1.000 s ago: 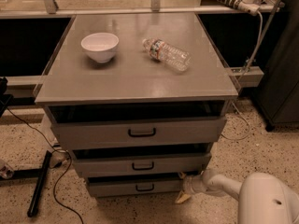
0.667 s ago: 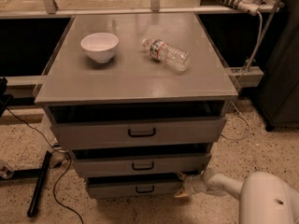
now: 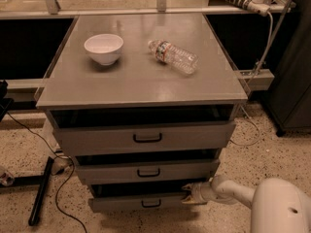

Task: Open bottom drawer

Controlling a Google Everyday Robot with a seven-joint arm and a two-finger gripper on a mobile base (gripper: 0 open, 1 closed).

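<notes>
The bottom drawer (image 3: 136, 203) is the lowest grey front of the three-drawer cabinet, with a small black loop handle (image 3: 151, 204) at its centre. It stands pulled out a little, with a dark gap above its front. My gripper (image 3: 189, 194) reaches in from the lower right on a white arm (image 3: 228, 191) and sits at the drawer's top right corner, right of the handle. The middle drawer (image 3: 146, 171) and top drawer (image 3: 146, 137) lie above it.
A white bowl (image 3: 103, 48) and a clear plastic bottle (image 3: 173, 56) lying on its side rest on the grey cabinet top (image 3: 141, 81). A black stand leg (image 3: 40, 191) and cables lie on the speckled floor at left. A cable hangs at right.
</notes>
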